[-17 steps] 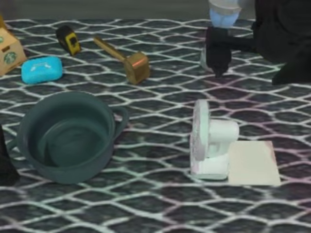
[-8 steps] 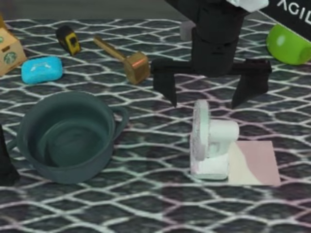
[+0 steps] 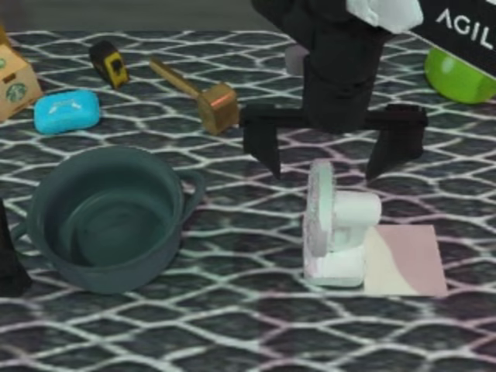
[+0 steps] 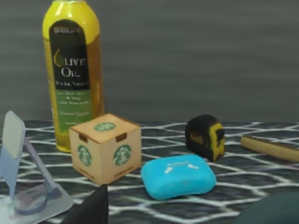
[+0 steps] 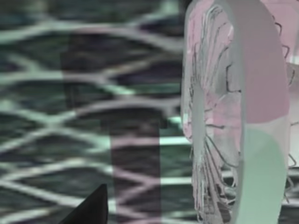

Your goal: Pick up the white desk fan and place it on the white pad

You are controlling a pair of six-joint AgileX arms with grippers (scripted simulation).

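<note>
The white desk fan (image 3: pixel 335 226) stands upright on its blocky base at the left edge of the white pad (image 3: pixel 407 260), right of the table's middle. My right gripper (image 3: pixel 324 175) hangs open and wide just behind the fan's top. One finger (image 3: pixel 263 143) is left of the fan and the other (image 3: pixel 397 143) is right of it, neither touching it. In the right wrist view the round grille (image 5: pixel 233 116) fills the right part of the frame close up, with one fingertip (image 5: pixel 93 207) showing. My left arm (image 3: pixel 6 263) stays parked at the table's left edge, one fingertip (image 4: pixel 93 210) in its wrist view.
A dark teal pot (image 3: pixel 108 217) sits at front left. Behind it lie a hammer (image 3: pixel 203 94), a tape measure (image 3: pixel 108 62), a blue soap bar (image 3: pixel 66 111) and a cardboard box (image 3: pixel 14 81). A green bowl (image 3: pixel 457 74) is at back right. An oil bottle (image 4: pixel 77 70) stands behind the box.
My right arm has swung in from the back right, opened its fingers wide and settled over the fan. The fan, pad and left arm have not moved.
</note>
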